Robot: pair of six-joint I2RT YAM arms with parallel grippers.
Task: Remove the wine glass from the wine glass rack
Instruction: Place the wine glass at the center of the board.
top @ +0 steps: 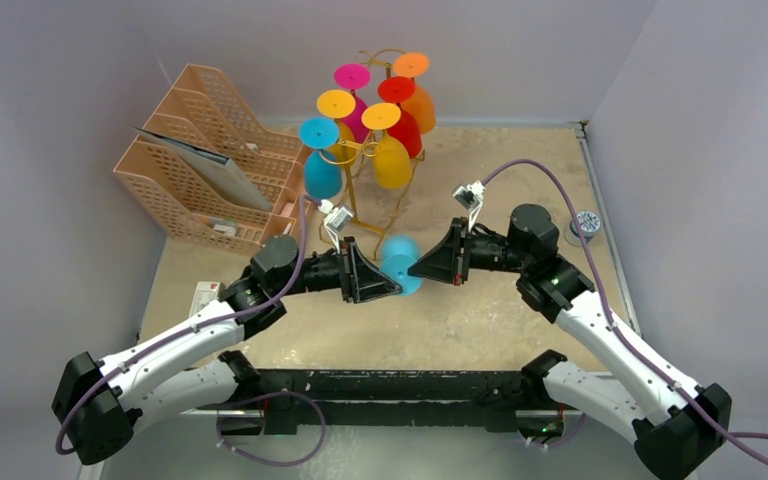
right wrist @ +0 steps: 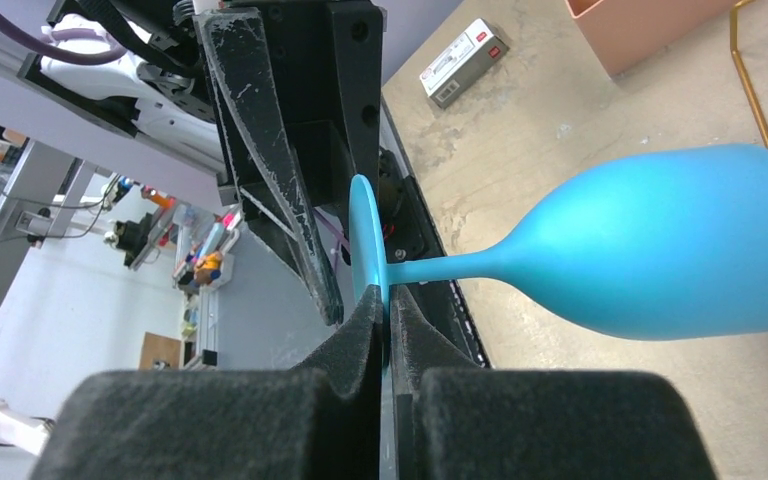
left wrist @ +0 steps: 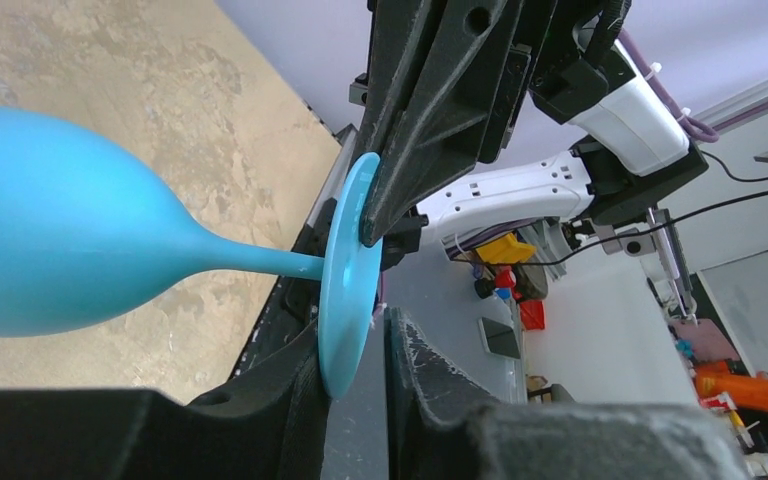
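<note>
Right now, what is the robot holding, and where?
The right gripper pinches the matte blue wine glass by its foot's edge; the open left gripper straddles that foot.

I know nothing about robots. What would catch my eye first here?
A blue wine glass held upside down at mid-table: the right gripper pinches its round foot, and the left gripper straddles it. Behind stands the gold wine glass rack, hung with bright upside-down glasses, beside a peach file organizer.

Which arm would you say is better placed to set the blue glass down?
Right, probably: the right gripper clamps the blue glass by its foot; the left gripper only straddles it, gap showing.
</note>
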